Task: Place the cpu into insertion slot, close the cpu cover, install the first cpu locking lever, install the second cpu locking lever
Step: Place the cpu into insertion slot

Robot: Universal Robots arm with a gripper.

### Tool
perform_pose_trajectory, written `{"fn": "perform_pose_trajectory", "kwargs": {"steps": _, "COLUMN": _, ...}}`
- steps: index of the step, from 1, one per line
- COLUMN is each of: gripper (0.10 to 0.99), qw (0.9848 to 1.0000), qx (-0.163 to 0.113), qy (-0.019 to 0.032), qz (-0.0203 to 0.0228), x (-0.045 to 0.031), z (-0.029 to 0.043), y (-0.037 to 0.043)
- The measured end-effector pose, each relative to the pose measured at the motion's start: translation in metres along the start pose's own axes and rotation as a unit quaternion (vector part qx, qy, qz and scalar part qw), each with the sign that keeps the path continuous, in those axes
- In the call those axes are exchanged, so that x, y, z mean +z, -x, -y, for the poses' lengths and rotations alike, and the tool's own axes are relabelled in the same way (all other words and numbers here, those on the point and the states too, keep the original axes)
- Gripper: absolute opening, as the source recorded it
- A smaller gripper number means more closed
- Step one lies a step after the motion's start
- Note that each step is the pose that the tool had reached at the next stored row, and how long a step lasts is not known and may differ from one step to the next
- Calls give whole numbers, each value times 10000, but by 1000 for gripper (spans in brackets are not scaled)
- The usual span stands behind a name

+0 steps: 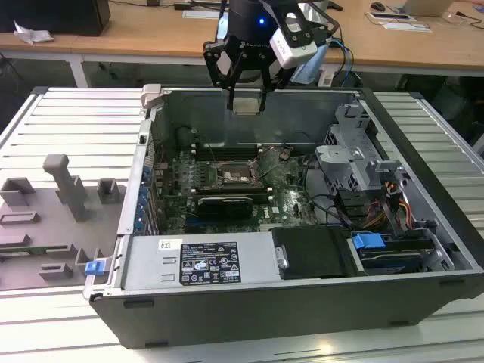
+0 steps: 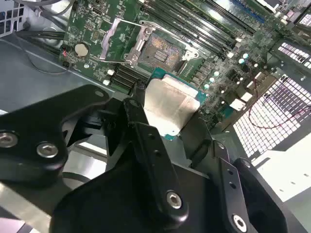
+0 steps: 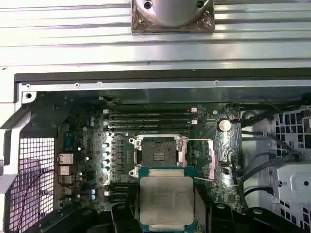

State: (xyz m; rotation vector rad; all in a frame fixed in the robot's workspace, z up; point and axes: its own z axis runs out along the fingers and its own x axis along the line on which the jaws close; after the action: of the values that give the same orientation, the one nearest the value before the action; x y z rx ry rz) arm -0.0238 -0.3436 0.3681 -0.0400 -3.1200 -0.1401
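My gripper (image 1: 246,102) hangs above the open computer case, over its far wall, shut on the cpu (image 1: 246,104). Both wrist views show the cpu (image 2: 170,107) (image 3: 166,199) as a pale silver square chip with a green edge, held flat between the black fingers (image 2: 137,114). Below it on the green board lies the insertion slot (image 1: 234,175) (image 2: 164,48) (image 3: 158,154), bare with a dark centre. The cpu cover (image 2: 119,38) (image 3: 214,162) stands swung open beside the slot. Thin metal lever rods run along the slot's edges.
Long black memory slots (image 3: 148,119) lie beside the socket. A second bank of black memory slots (image 1: 223,204) sits nearer the front, with a labelled silver power supply (image 1: 197,261) below it. A grey drive cage (image 1: 355,162) and cables fill the exterior view's right. Grey fixtures (image 1: 68,185) stand outside the case.
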Motion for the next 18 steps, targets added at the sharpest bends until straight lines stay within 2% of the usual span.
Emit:
{"fn": "perform_pose_trajectory", "kwargs": {"steps": 3, "gripper": 541, "qw": 10000, "qx": 34, "qy": 1, "qz": 3, "x": 0, "z": 0, "y": 0}}
{"fn": "perform_pose_trajectory", "kwargs": {"steps": 9, "gripper": 541, "qw": 9986, "qx": 533, "qy": 10, "qz": 48, "x": 3, "z": 0, "y": 0}}
{"fn": "perform_pose_trajectory", "kwargs": {"steps": 11, "gripper": 541, "qw": 9966, "qx": 818, "qy": 14, "qz": 73, "x": 6, "z": 1, "y": 0}}
{"fn": "perform_pose_trajectory", "kwargs": {"steps": 16, "gripper": 541, "qw": 9932, "qx": 1161, "qy": 17, "qz": 104, "x": 9, "z": 1, "y": 0}}
{"fn": "perform_pose_trajectory", "kwargs": {"steps": 18, "gripper": 541, "qw": 9905, "qx": 1372, "qy": 21, "qz": 123, "x": 13, "z": 1, "y": 0}}
